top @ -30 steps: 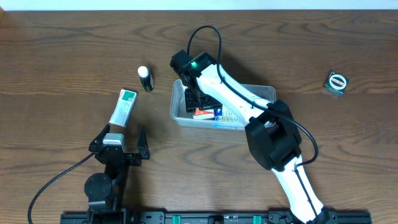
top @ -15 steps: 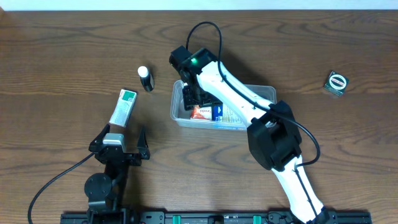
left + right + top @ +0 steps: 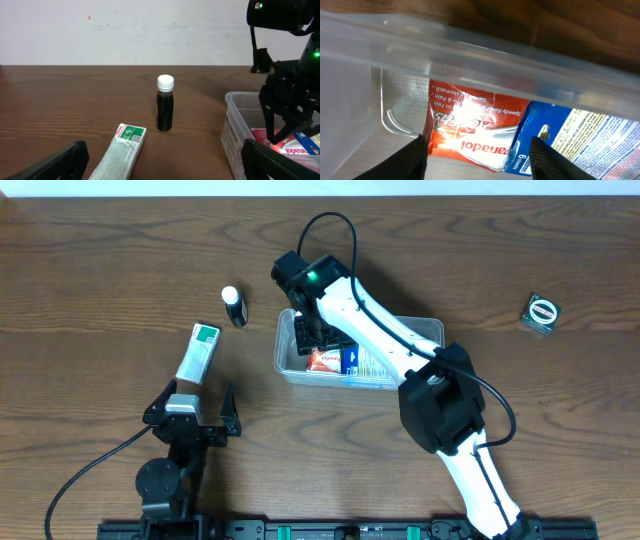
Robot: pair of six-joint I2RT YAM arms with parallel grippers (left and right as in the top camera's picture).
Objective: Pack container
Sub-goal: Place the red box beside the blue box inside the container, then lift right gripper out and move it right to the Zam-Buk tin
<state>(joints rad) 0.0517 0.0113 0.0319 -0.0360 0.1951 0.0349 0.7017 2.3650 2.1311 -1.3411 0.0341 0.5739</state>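
The clear plastic container (image 3: 428, 330) stands mid-table; it also shows in the left wrist view (image 3: 234, 125) and in the right wrist view (image 3: 470, 55). A red Panadol box (image 3: 322, 361) lies flat in its left part next to a blue box (image 3: 352, 361). My right gripper (image 3: 312, 336) hangs open over the container's left end. In its wrist view the open fingers (image 3: 477, 155) straddle the red box (image 3: 470, 130) without gripping it, with the blue box (image 3: 580, 140) to the right. My left gripper (image 3: 190, 408) is open and empty near the front edge.
A green-and-white long box (image 3: 197, 352) lies just ahead of the left gripper, also seen in the left wrist view (image 3: 122, 152). A black bottle with a white cap (image 3: 234, 307) stands left of the container. A small dark box with a white ring (image 3: 542, 313) sits far right.
My right gripper has drawn back a little toward the container's far-left corner, and the red box now lies more exposed inside. The left arm has not moved.
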